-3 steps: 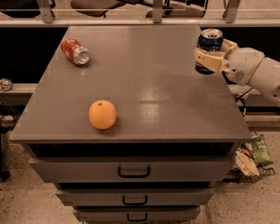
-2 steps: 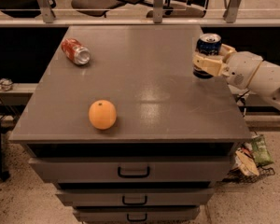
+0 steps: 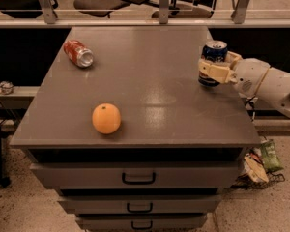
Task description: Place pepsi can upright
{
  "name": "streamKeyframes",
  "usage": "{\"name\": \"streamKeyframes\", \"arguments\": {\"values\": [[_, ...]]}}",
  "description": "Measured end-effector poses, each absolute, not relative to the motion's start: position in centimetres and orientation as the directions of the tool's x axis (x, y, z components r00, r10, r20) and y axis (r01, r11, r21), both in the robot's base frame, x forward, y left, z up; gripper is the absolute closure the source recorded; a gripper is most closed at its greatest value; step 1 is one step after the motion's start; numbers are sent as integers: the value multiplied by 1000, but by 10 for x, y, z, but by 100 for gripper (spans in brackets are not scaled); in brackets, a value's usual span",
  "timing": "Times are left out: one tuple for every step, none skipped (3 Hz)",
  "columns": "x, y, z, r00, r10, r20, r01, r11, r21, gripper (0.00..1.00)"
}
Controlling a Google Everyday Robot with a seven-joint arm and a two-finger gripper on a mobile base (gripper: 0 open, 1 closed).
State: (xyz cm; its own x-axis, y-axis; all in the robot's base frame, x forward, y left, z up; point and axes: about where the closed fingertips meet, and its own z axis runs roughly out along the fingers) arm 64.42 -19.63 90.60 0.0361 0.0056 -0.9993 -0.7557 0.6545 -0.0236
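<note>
1. Nearest the camera, the drawers (image 3: 138, 178) are shut below the front edge of the table (image 3: 150, 88), and nothing has altered there.
2. A little further in, towards the front left, the orange (image 3: 106, 118) has been left exactly where it was.
3. At the right edge, the pepsi can (image 3: 215, 51) has been lowered over the last second and brought slightly inward. It is upright, silver top uppermost, with the gripper (image 3: 214, 69) opening around its middle. Whether its base is resting on the table or just above it cannot be told.
4. The setting-down is therefore judged to be almost done, with at most the last of the lowering, the rest of the release and a clean withdrawal left. Care is called for, since the can is close to the table's edge.
5. Farthest back, at the left, the red can (image 3: 79, 53) lies on its side, unmoved and well apart.
</note>
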Motion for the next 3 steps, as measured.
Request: {"name": "streamKeyframes", "arguments": {"values": [[647,-199,899,49,1,-999,-759,650,-37,35],[650,-201,897,61,-10,-998,-763,644,-53,11],[650,-196,897,55,-23,-998,-783,619,-57,0]]}}
